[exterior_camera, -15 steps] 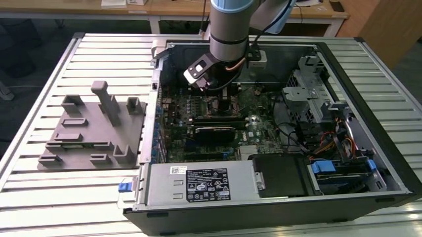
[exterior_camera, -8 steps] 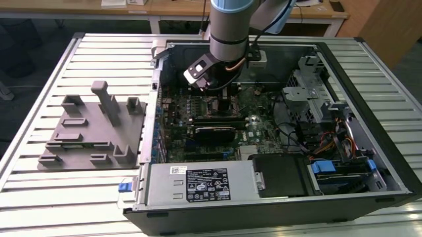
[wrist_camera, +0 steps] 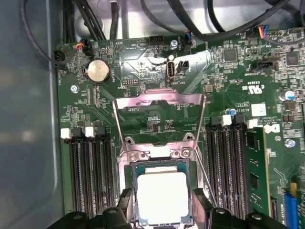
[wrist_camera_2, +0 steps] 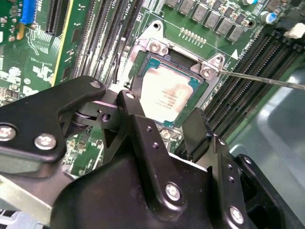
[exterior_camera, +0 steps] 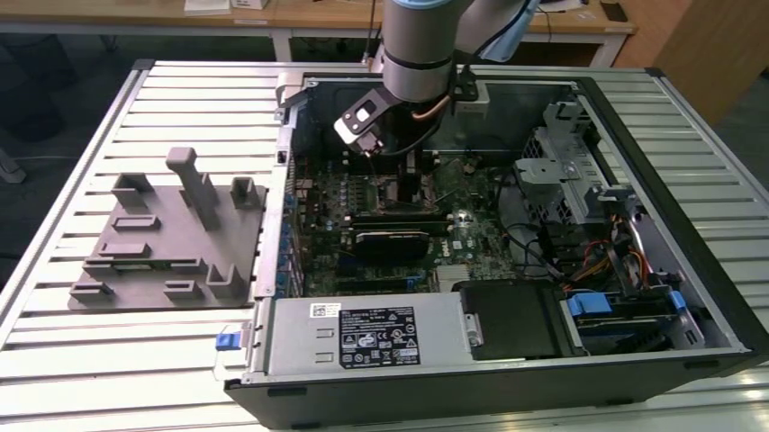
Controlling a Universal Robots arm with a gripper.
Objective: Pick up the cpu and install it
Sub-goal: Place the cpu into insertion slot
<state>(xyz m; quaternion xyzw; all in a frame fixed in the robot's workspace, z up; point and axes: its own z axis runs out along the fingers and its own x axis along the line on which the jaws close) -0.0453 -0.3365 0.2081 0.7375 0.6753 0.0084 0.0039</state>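
Seating the cpu point(wrist_camera: 162, 195) in its socket is the step we're on, by our reading. The gripper point(wrist_camera: 162, 210) looks part open at the cpu's two opposite edges. In both wrist views a finger point(wrist_camera: 125, 206) sits near each side of the green rim.

The chip lies flat and square inside the socket frame point(wrist_camera: 157, 153) on the motherboard point(wrist_camera: 143, 62), silver top up. The load plate point(wrist_camera: 157, 99) is swung open and the thin lever point(wrist_camera_2: 267, 80) sticks out unlatched. In the exterior view the arm point(exterior_camera: 415, 54) reaches down into the open pc case point(exterior_camera: 673, 180). The grey holder block point(exterior_camera: 168, 234) sits well apart, at that view's left.

To do this well, imo: hold the cpu level, corners matched to the frame, zero sideways push, since socket contacts probably bend easily. No pressing down either; it should settle under its own weight. We can't tell if it's fully bottomed out.
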